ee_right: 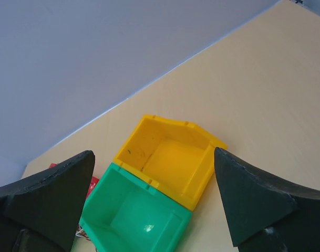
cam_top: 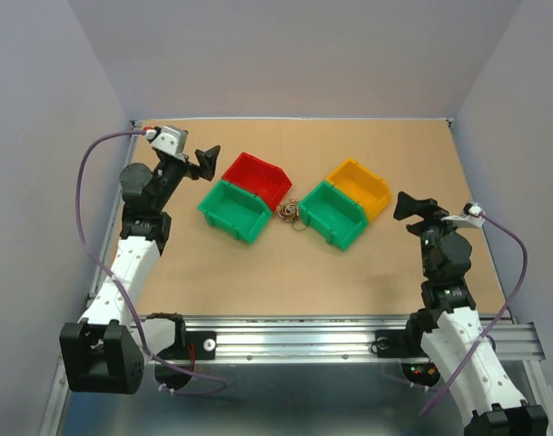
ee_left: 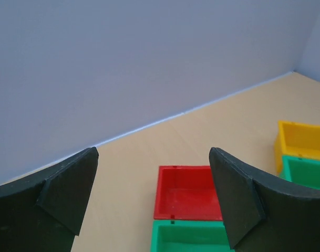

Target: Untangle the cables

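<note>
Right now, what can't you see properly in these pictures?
1. Top view: the cables are too small to count or trace their loops.
2. Left wrist view: the cables are hidden behind the right-hand finger; a green bin is cut by the bottom edge.
3. Right wrist view: the red bin is mostly hidden behind a dark finger.

Robotics lab cell, plain grey walls (cam_top: 294,54), brown tabletop (cam_top: 258,272), aluminium mounting rail (cam_top: 294,338), plastic parts bins (cam_top: 229,225)
</note>
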Controlling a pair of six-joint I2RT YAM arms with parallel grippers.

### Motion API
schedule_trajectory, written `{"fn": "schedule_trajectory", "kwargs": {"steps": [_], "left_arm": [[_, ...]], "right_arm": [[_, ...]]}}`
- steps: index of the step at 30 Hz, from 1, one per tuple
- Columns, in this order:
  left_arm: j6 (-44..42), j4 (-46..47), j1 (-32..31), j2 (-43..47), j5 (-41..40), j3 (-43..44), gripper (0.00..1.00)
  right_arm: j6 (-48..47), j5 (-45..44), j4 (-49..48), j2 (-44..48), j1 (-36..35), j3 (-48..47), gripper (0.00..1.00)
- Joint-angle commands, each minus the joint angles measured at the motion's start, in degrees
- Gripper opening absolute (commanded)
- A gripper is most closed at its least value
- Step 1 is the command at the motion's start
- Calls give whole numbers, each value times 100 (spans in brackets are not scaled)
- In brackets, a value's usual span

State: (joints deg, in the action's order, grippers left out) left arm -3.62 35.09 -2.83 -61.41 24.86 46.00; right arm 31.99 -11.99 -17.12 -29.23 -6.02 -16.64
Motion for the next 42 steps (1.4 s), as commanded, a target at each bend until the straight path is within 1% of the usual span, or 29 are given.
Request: {"fn": "schedule_trajectory", "kwargs": {"steps": [1, 2, 3, 4, 6, 7, 8, 9, 10, 11, 13, 16, 20, 23, 24, 26, 28, 30, 31, 33, 34, 35, 37, 38, 40, 41, 42], "left_arm": [[-550, -343, -629, 59, 732, -64, 99], [-1057, -467, -857, 85, 287, -117, 99], [-1306, -599, -1321, 102, 126, -283, 99], [-1735, -643, -1499, 137, -32, -363, 99], [-2106, -967, -1834, 94, -17, -451, 99], [-2326, -1160, -2122, 42, -17, -399, 99], [-2667, -1589, -2247, -150, -77, -338, 99], [-2836, -1802, -2387, -283, -174, -250, 99], [-2942, -1978, -2641, -441, -436, -58, 99], [-3004, -2102, -2739, -608, -543, 40, 99], [-3215, -2462, -2968, -1318, -762, 303, 99], [-3513, -2533, -3135, -1916, -991, 611, 98], [-3918, -2621, -3197, -2454, -1089, 1068, 98], [-4225, -2841, -3250, -3234, -1246, 1551, 96], [-4278, -3015, -3250, -3394, -1247, 1796, 94], [-4366, -3157, -3259, -3658, -1282, 1991, 91], [-4367, -3245, -3259, -4027, -1326, 2194, 90], [-4384, -3263, -3276, -4124, -1343, 2273, 89], [-4384, -3263, -3285, -4177, -1370, 2343, 85], [-4376, -3315, -3294, -4292, -1396, 2440, 72], [-4367, -3342, -3294, -4327, -1414, 2466, 67], [-4367, -3368, -3294, -4344, -1423, 2484, 57], [-4332, -3395, -3294, -4336, -1423, 2441, 51], [-4323, -3395, -3294, -4310, -1371, 2414, 39], [-4297, -3395, -3294, -4134, -1300, 2300, 31], [-4209, -3386, -3294, -3951, -1239, 2256, 20], [-4130, -3369, -3294, -3836, -1229, 2151, 19]], "right_arm": [[159, 266, 86, -64, -4, 30, 100], [98, 467, 104, -239, -13, -14, 100], [-120, 1009, 121, -345, -13, -101, 100], [-253, 1380, 122, -633, -13, -154, 100], [-377, 2004, 191, -951, -13, -251, 100], [-456, 2138, 253, -1101, -4, -373, 100], [-500, 2339, 297, -1389, -13, -409, 100], [-535, 2437, 306, -1505, -13, -436, 100], [-570, 2447, 306, -1611, -13, -471, 100], [-571, 2473, 298, -1716, -13, -480, 100], [-597, 2464, 280, -1884, -22, -471, 100], [-606, 2447, 236, -1806, -22, -384, 100], [-597, 2403, 183, -1472, -22, -269, 100], [-606, 2385, 183, -1218, -22, -164, 100], [-606, 2377, 183, -1164, -22, -129, 100], [-588, 2359, 183, -1059, -22, -94, 100], [-580, 2324, 183, -927, -22, -41, 100], [-588, 2306, 183, -865, -13, -23, 100], [-588, 2289, 183, -856, -22, -14, 100], [-588, 2271, 183, -847, -22, -6, 100], [-580, 2271, 183, -856, -13, -6, 100], [-580, 2254, 183, -856, -22, -6, 100], [-580, 2227, 183, -865, -22, 3, 100], [-580, 2218, 183, -865, -22, 12, 100], [-571, 2192, 183, -856, -22, 21, 100], [-571, 2192, 183, -865, -13, 30, 100], [-571, 2183, 192, -856, -22, 30, 100]]}}
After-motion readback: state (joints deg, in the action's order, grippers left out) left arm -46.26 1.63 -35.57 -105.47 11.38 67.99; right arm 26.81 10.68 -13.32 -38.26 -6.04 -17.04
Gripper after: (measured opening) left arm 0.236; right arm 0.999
